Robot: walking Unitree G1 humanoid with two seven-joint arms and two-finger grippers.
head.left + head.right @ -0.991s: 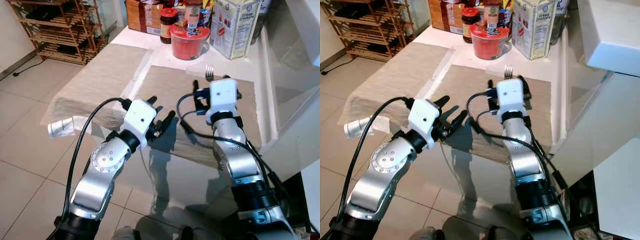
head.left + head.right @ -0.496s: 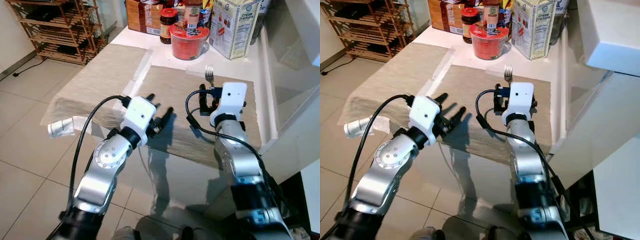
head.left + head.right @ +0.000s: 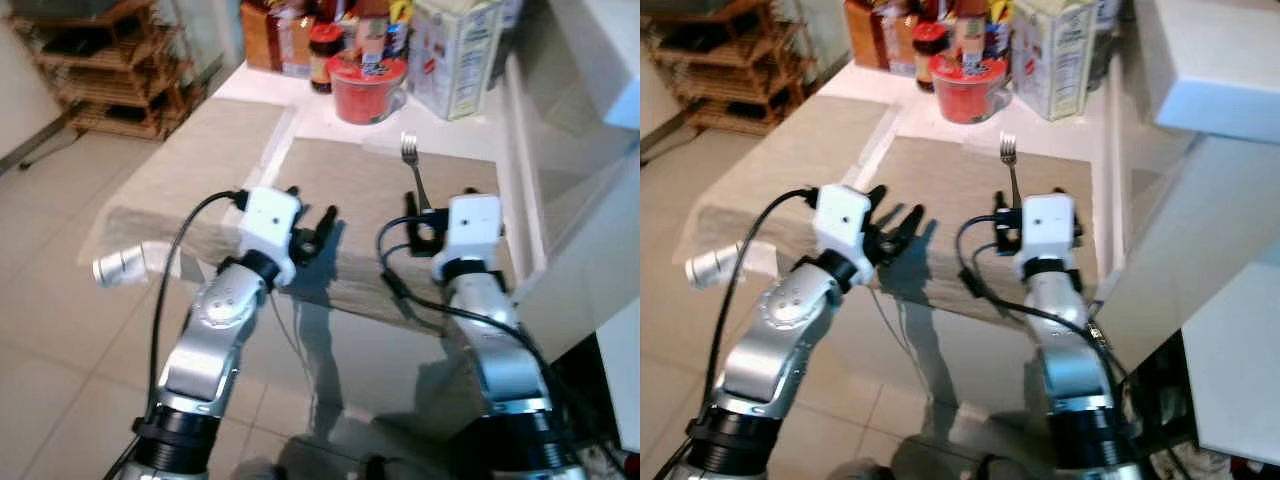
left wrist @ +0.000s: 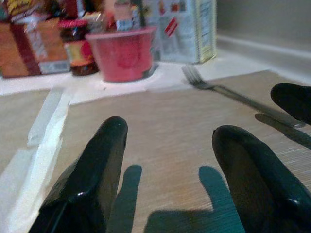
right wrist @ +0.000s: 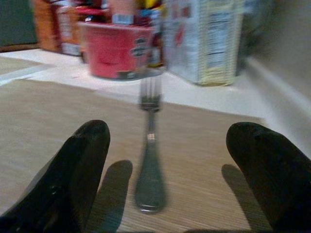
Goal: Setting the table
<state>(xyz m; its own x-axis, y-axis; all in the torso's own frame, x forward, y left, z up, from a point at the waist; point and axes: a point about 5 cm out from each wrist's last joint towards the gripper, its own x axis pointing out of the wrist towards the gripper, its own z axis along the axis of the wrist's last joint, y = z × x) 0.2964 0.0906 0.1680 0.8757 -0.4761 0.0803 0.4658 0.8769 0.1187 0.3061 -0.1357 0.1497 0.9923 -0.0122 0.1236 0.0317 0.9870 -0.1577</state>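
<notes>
With the fork (image 5: 148, 160) lying flat on the placemat (image 3: 350, 190), the right gripper (image 5: 160, 160) is hovering just behind its handle, fingers spread and empty, the left gripper (image 4: 170, 165) is likewise hovering open, and the next item is probably needing fetching.

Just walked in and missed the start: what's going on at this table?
The robot is setting the table. A fork lies flat on the placemat, tines toward the red cup and carton at the back. The right gripper sits open just behind the fork's handle, holding nothing. The left gripper is open too, low over the same placemat to the fork's left. Neither touches the fork.
</notes>
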